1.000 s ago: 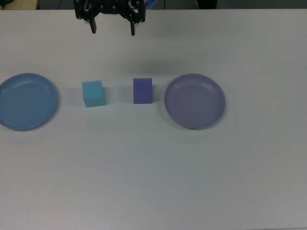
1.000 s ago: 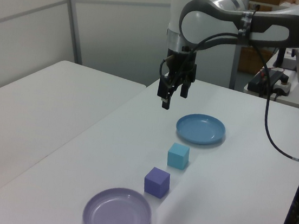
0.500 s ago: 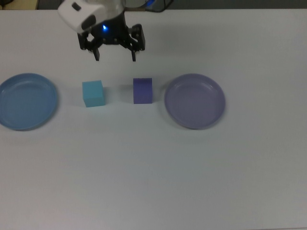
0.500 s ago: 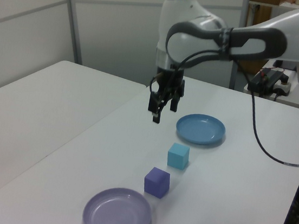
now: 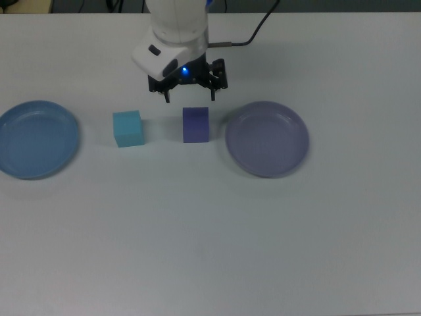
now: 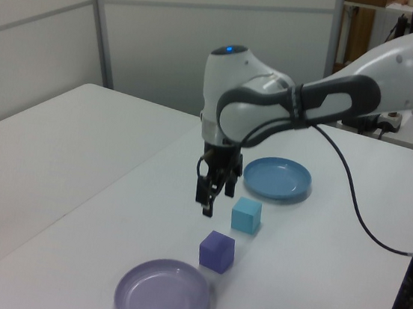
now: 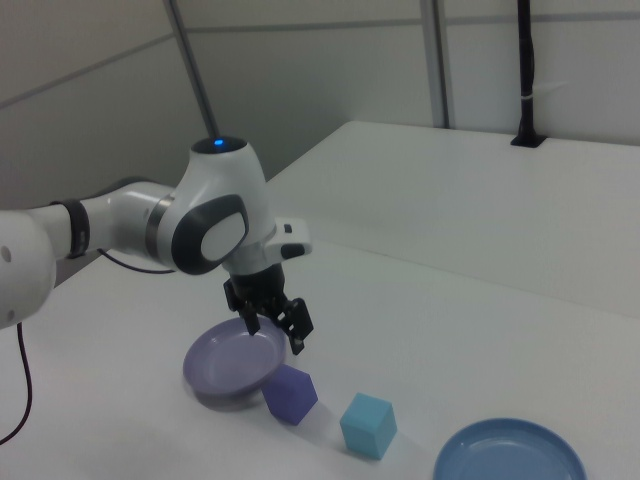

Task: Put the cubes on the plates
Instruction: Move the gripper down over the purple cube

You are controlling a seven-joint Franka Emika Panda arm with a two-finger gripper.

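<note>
Fingers point(image 5: 189, 97) spread wide, empty, above purple cube point(image 5: 196, 124), parallel to the plates' row.

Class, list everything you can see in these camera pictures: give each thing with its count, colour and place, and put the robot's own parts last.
Small matte cyan cube: one, on the table, between the light blue plate and the purple cube.
Small matte blue-purple cube: one, on the table, beside the lavender plate, not on it.
Round shallow light blue plate: one, empty, at the top view's left edge.
Round shallow lavender plate: one, empty, to the top view's right of the purple cube.
White table: one, under everything.
Robot arm: one, white and black.
Gripper: one, black, open, empty, near the purple cube.
</note>
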